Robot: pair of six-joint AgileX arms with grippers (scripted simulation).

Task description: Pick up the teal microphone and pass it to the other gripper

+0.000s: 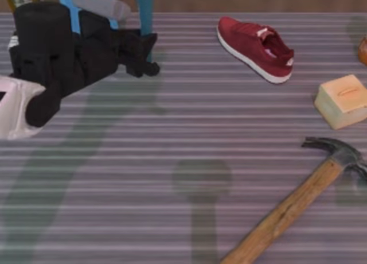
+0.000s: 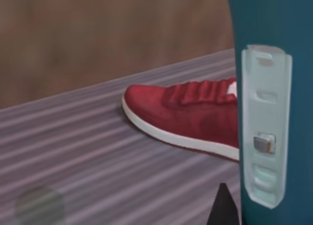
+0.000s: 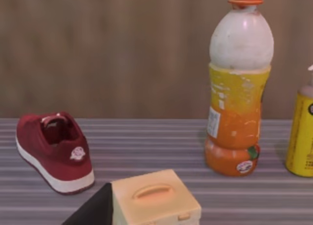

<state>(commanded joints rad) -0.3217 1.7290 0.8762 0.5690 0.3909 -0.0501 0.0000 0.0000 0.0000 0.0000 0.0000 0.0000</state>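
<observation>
Containers: an orange juice bottle (image 3: 240, 88) with an orange cap stands upright on the striped table (image 1: 143, 178), beside a yellow container (image 3: 301, 132) cut off by the frame edge. What either holds cannot be determined. A cream box-shaped block (image 1: 342, 100) sits near the table's right side.

Tool: the left gripper (image 1: 140, 54), at the table's far left, is clamped on the teal microphone (image 1: 144, 11), whose slim handle runs upward out of the top view. The left wrist view shows the handle's white switch strip (image 2: 264, 124) close up.

The right gripper is partly visible in the right wrist view.

Also present: a red sneaker (image 1: 255, 47) and a wooden-handled claw hammer (image 1: 298, 201).
</observation>
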